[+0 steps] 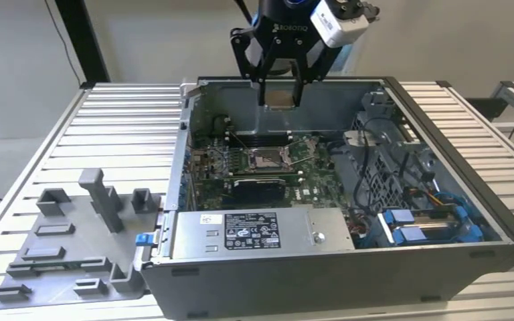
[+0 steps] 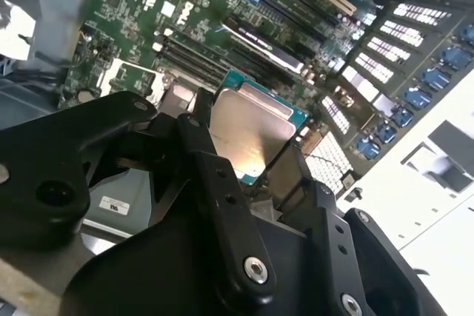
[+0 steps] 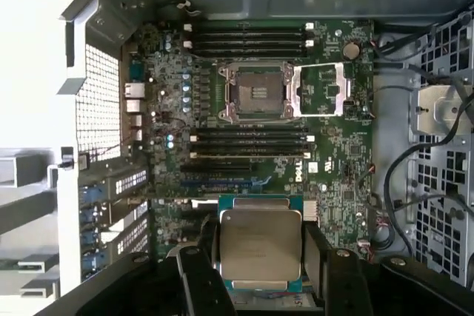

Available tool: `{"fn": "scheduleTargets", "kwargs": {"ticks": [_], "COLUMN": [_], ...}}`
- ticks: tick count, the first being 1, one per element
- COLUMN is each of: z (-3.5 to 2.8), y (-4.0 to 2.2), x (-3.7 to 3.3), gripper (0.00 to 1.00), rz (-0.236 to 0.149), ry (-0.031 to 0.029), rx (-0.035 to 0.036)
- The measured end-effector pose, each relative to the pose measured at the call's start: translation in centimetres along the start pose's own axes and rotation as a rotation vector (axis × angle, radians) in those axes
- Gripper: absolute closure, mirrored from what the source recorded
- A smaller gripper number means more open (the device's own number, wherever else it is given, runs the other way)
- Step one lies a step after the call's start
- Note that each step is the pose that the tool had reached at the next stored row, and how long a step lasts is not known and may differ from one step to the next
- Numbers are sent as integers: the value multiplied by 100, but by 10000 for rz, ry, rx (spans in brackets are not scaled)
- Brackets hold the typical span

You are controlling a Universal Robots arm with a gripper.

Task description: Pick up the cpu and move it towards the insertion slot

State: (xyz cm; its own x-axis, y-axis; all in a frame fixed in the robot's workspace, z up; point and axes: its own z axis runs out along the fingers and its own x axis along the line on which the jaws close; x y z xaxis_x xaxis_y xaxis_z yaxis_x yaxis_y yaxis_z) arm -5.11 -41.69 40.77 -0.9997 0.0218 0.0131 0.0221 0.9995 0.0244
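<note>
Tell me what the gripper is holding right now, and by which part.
The gripper holds the cpu, its fingers pinching two opposite edges, silver face showing, above the open computer case.

Cpu (image 3: 259, 248) silvery, flat, held aloft above case; insertion slot (image 3: 255, 92) open, silver-framed, on green board.
</note>
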Motion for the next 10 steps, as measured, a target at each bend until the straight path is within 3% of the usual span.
{"fn": "scheduleTargets", "kwargs": {"ticks": [10], "z": [23], "y": [324], "x": [7], "gripper": [100], "rz": [-11], "ry": [0], "rx": [0]}}
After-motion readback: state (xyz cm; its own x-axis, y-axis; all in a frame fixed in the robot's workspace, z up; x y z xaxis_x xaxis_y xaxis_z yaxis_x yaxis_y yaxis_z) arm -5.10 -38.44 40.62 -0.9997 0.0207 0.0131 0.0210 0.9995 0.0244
